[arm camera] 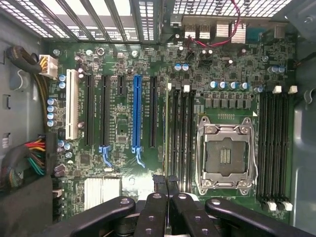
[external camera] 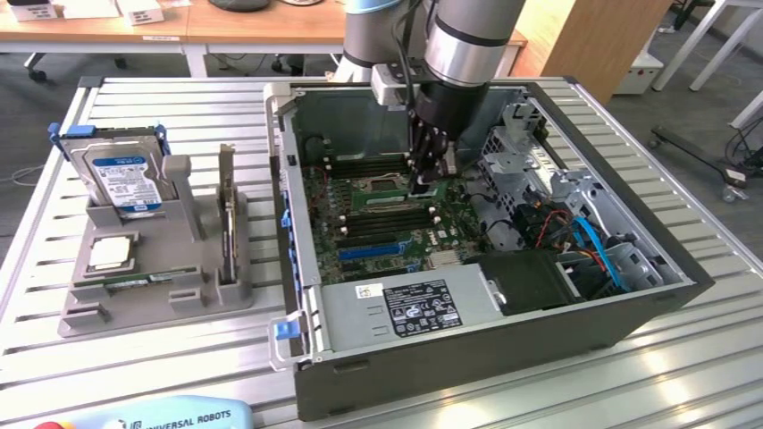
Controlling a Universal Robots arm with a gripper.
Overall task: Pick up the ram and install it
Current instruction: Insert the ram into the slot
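- Open computer case lies on a slatted metal table, its insides facing up, and my arm reaches down into it from above
- Green motherboard covers the floor of the case, with a silver power supply box along the near wall in the exterior view
- Grey holder sits on the table just beside the case, on the exterior view's left; a blue-labelled hard drive stands in it, and a dark card stands upright on its edge nearer the case
- Empty processor socket with its metal frame sits between two banks of black memory slots
- Long blue slot runs parallel to those banks, on the far side from the socket
- The ram, seen edge-on as a thin pale line, runs the length of the memory slot that is nearest the blue slot; how deep it sits I cannot tell
- My pincer has its two dark fingers pressed together right at the near end of that stick, low over the board; whether the tips touch it I cannot tell
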